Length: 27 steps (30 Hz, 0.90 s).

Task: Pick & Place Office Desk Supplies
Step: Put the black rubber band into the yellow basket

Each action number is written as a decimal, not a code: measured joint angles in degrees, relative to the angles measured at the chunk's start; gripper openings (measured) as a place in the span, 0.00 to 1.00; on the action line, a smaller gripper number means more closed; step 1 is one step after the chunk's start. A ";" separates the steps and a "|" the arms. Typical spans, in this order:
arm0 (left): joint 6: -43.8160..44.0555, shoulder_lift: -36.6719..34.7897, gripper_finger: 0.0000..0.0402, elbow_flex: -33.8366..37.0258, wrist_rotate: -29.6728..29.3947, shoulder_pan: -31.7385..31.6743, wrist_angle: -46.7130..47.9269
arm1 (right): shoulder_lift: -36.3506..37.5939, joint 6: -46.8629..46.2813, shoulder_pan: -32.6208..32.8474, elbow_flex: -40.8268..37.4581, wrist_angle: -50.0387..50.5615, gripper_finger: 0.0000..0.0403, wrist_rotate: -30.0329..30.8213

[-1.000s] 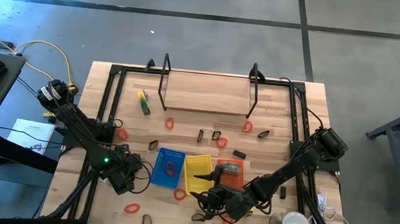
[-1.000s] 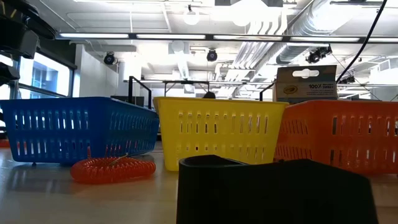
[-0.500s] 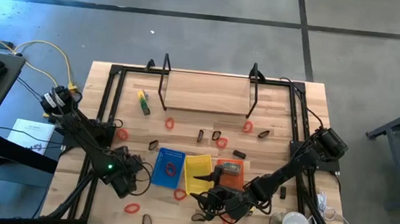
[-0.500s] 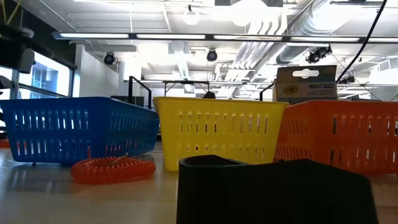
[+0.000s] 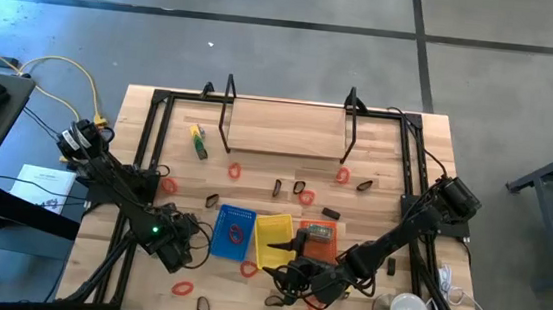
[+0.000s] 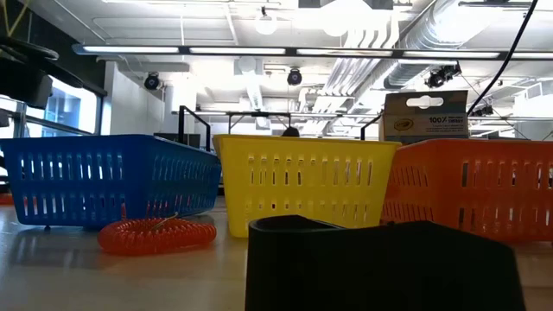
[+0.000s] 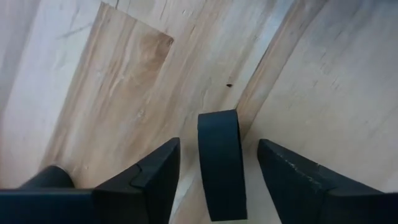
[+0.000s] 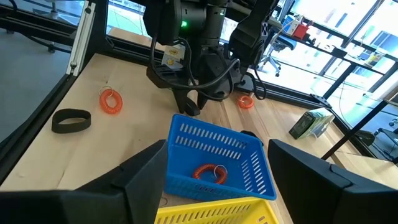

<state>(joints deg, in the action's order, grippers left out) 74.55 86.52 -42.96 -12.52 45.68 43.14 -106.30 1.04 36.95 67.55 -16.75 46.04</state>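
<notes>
Black band [image 7: 221, 163], smooth, matte and gently curved, lies on pale wood-grain desk [image 7: 124, 81] at the frame's lower centre, between the left tool's [image 7: 217, 171] wide-spread fingers, bare wood all around it. Right tool [image 8: 214, 180] gapes above the perforated yellow plastic tray [image 8: 214, 155].

The table [image 7: 124, 93] was pale wood, grained and matt. The blue tray [image 8: 217, 149], yellow tray [image 6: 302, 181] and orange tray [image 6: 475, 194] looked like slotted plastic, slightly glossy. The black loop [image 7: 221, 162] appeared smooth, matt, rubbery. The red coil [image 6: 155, 233] was ribbed and shiny.
</notes>
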 joint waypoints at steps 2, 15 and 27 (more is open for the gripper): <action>1.28 0.04 0.44 0.00 0.38 -0.40 -0.16 | 0.00 0.00 0.00 0.00 0.00 0.66 0.00; -7.38 -0.24 0.01 -0.69 1.66 -0.67 -0.65 | 0.00 0.00 -0.03 0.00 0.00 0.66 0.02; -25.98 -6.75 0.00 -12.85 -8.20 1.12 -0.67 | 0.00 -3.67 -1.49 0.02 0.95 0.66 -3.61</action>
<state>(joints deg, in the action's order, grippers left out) 48.57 79.77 -55.81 -20.73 46.80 42.46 -106.30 -2.63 35.46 67.56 -15.80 42.43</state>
